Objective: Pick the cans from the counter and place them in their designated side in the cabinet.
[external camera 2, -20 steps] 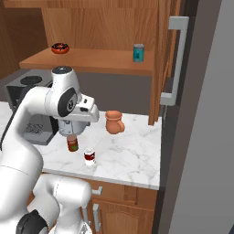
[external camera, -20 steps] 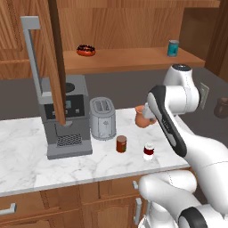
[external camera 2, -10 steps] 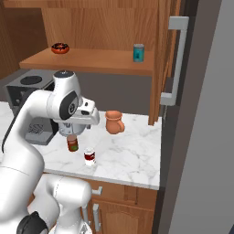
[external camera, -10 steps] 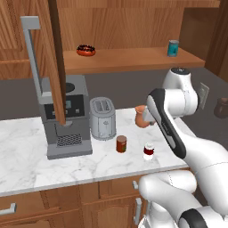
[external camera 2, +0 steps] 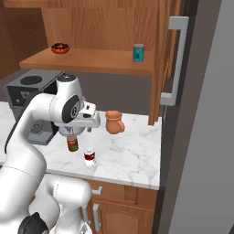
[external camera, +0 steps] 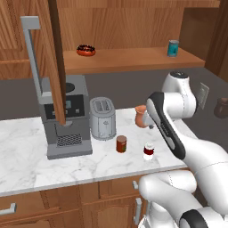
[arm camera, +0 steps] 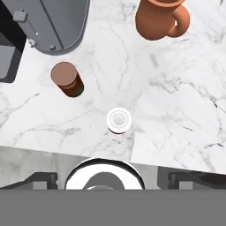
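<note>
Brown wooden cabinetry backed the kitchen in the left base view, and the cabinet (external camera: 133, 26) carried a long shelf board (external camera: 133, 60) with a teal-blue can (external camera: 173, 48) towards its right end and a dark doughnut-like thing (external camera: 86, 50) towards its left. Below, on the marble desk (external camera: 26, 164), the landmark was the toaster (external camera: 103, 118): the reddish-brown can (external camera: 121, 144) stood just in front of it, the white can (external camera: 148, 152) further to the right near the front edge, the coffee machine (external camera: 64, 118) on its other side. An orange mug (external camera: 140, 116) peeped out behind the arm. Both cans stood upright and apart, probably so that each could be taken singly.

From the right base view, the tool (external camera 2: 73, 132) hung above the reddish-brown can (external camera 2: 72, 143), with the white can (external camera 2: 89, 156) just beside it towards the front edge and the mug (external camera 2: 114, 122) behind. The tall door (external camera 2: 167, 59) stood ajar, presumably to leave the shelf reachable.

Looking straight down in the hand view, the toaster (arm camera: 53, 24) sat at the top left; the reddish-brown can (arm camera: 67, 79) lay just below it, and the white can (arm camera: 118, 120) almost centred ahead of the tool, which I judge was being lined up on it. The jaws were spread fully and held nothing.
</note>
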Controlling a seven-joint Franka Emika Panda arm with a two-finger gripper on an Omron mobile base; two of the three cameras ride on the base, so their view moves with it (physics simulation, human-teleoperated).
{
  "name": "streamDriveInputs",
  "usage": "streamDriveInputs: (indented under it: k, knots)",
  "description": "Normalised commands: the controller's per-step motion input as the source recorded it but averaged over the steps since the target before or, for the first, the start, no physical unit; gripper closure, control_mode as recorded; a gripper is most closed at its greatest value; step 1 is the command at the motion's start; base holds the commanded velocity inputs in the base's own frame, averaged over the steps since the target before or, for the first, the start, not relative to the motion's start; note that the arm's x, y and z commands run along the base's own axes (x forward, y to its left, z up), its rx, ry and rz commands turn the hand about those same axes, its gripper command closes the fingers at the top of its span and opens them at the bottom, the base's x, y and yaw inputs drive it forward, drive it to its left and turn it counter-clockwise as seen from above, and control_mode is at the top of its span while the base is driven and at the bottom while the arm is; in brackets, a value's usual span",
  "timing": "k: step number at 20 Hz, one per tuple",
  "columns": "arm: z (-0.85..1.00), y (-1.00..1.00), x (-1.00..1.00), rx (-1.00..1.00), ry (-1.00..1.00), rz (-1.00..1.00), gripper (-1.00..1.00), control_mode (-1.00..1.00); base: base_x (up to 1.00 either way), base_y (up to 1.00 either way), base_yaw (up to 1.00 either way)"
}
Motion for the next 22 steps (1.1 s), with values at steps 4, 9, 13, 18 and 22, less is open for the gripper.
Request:
streamDriveInputs:
  k: [4, 9, 13, 18, 22]
  knots:
    - [-0.16, 0.0, 0.04, 0.0, 0.0, 0.05, -1.0, -1.0, 0.0, 0.0, 0.0]
    - [-0.16, 0.0, 0.04, 0.0, 0.0, 0.05, -1.0, -1.0, 0.0, 0.0, 0.0]
    - [-0.15, 0.0, 0.04, 0.0, 0.0, 0.04, -1.0, -1.0, 0.0, 0.0, 0.0]
    - [-0.15, 0.0, 0.04, 0.0, 0.0, 0.03, -1.0, -1.0, 0.0, 0.0, 0.0]
    - [-0.15, 0.0, 0.07, 0.0, 0.0, 0.01, -1.0, -1.0, 0.0, 0.0, 0.0]
